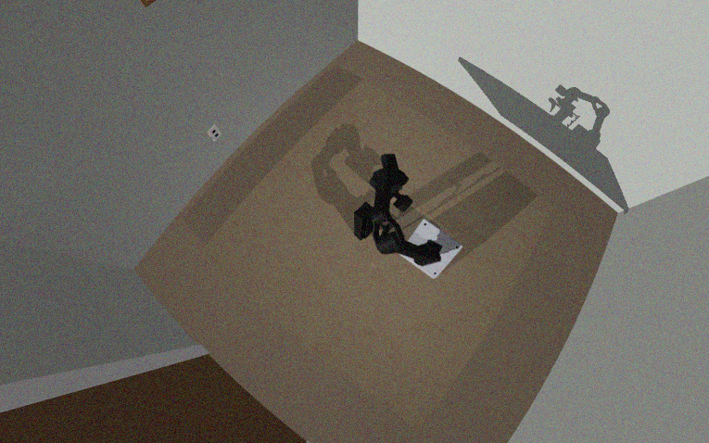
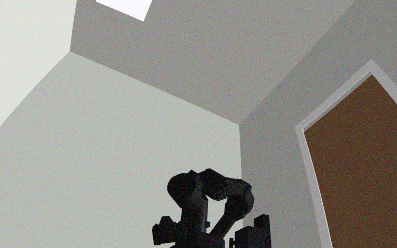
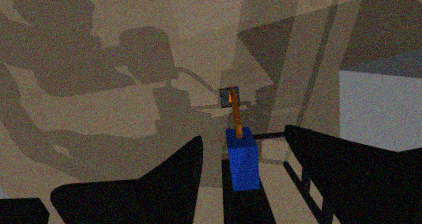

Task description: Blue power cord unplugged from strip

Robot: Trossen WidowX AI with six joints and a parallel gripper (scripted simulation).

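tool (image 3: 244,158) sitting released with fingers spread wide, blue plug (image 3: 243,158) hanging out in the gap between them touching neither, orange cord (image 3: 235,113) running up from it, brown table (image 3: 125,46) underneath

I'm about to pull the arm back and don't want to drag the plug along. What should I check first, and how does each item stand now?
1. Gripper open: ok.
2. Left finger off the blue plug: ok, gap visible.
3. Right finger off the plug: ok, gap visible.
4. Plug out of the power strip: cannot tell, no strip identifiable.
5. Orange cord free of the fingers: ok, it runs ahead of them.
6. Arm off the strip: cannot tell.
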